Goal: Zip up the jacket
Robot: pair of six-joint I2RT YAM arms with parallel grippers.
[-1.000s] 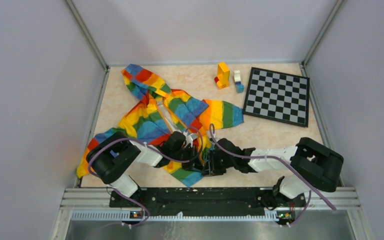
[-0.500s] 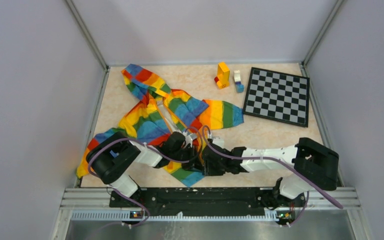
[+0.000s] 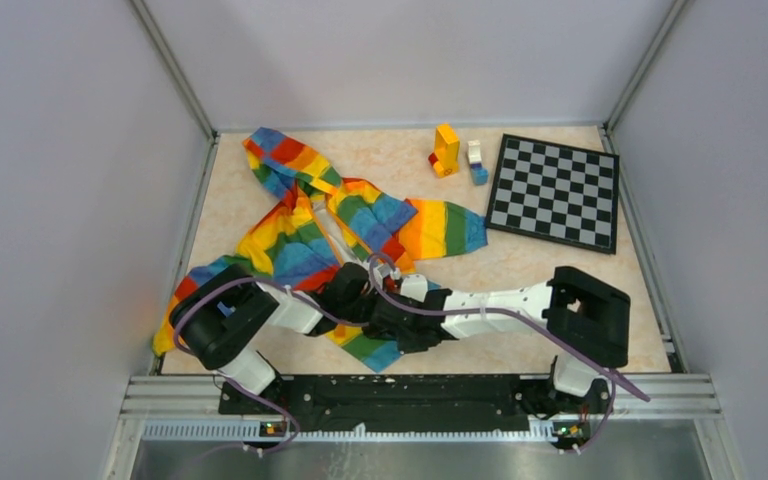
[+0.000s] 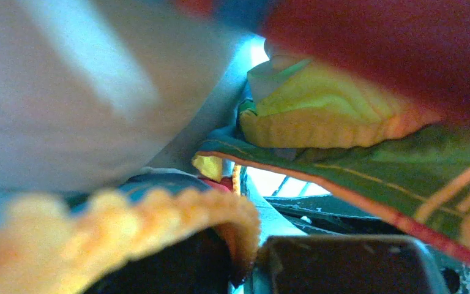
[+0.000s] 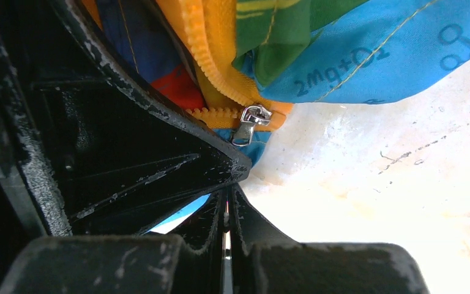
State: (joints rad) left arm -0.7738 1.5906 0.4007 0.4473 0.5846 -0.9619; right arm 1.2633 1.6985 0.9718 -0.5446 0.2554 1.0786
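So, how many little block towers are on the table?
2. An orange-yellow tower stands left of the chessboard; a smaller white-blue tower is between them. The jacket may hide more.

Jacket (image 3: 305, 235) sprawls over the left half of the table (image 3: 560, 265), hood toward the far-left corner. Chessboard (image 3: 555, 190) far right, with a block tower (image 3: 446, 150) and a smaller block stack (image 3: 476, 162) just left of it. Left gripper (image 3: 357, 293) and right gripper (image 3: 390, 320) sit side by side at the jacket's near hem, the zipper pull (image 5: 251, 122) just beyond the right one's tips.
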